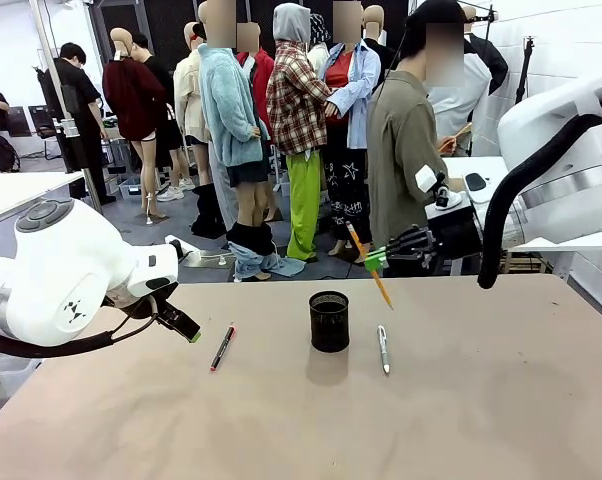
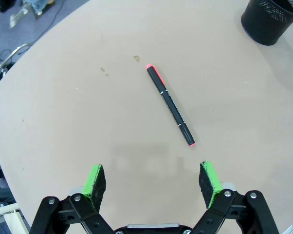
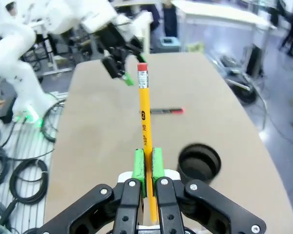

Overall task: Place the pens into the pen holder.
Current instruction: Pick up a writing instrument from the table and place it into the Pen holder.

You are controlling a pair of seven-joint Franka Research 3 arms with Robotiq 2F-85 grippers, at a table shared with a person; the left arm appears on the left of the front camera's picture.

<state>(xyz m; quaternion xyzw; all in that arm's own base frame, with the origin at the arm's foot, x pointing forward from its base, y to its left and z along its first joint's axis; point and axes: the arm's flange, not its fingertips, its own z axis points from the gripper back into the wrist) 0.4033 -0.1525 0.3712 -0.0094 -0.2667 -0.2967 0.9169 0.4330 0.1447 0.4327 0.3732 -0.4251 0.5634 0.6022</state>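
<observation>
At the left side of the desk [image 1: 481,400], the left pincer [image 2: 152,179] is held released, its green pads spread wide and nothing between them. It is positioned low and short of the black pen [image 2: 170,105], which lies flat on the bare surface with a pink cap at each end. The wide spread is judged to be preparation for straddling the pen's slim barrel, since the pen lies nearly in line with the gap between the pads.

At the middle of the desk, the pen holder [image 1: 329,320] is stood upright with its mouth open upward, so that items can be dropped in from above. No contents can be made out inside it.

Just to the right of the holder, a silver pen [image 1: 383,349] lies flat and untouched.

Above that pen, the pencil [image 1: 369,265] is carried clear of the desk by the right pincer [image 3: 148,165], which is clenched on the yellow shaft. The pencil is gripped near mid-length and held tilted, with its eraser end pointing away from the pincer. It is not yet over the holder's mouth; a shift to the left is judged necessary before release.
</observation>
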